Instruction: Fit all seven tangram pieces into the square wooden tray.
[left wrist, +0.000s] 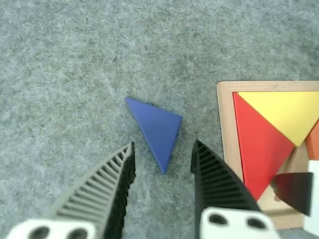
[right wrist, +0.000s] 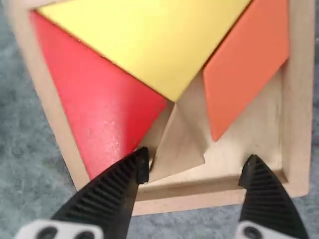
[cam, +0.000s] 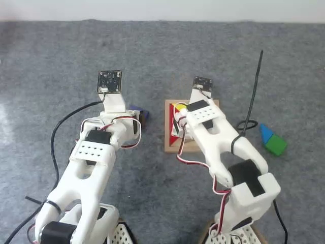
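Three painted pieces, a red triangle (right wrist: 99, 109), a yellow triangle (right wrist: 149, 45) and an orange parallelogram (right wrist: 244, 69), lie in the square wooden tray (cam: 167, 143). The right gripper (right wrist: 197, 159) hangs over its unfilled corner, jaws spread around a pale triangular shape I cannot identify. At nine o'clock of the tray, the flat blue wooden triangle (left wrist: 157, 129) lies on the grey felt-like counter (left wrist: 60, 59), between the spread jaws of the left gripper (left wrist: 164, 146). It looks light, stiff and smooth-painted, so pinching across two straight edges near its middle seems safest. No readable writing shows on it.
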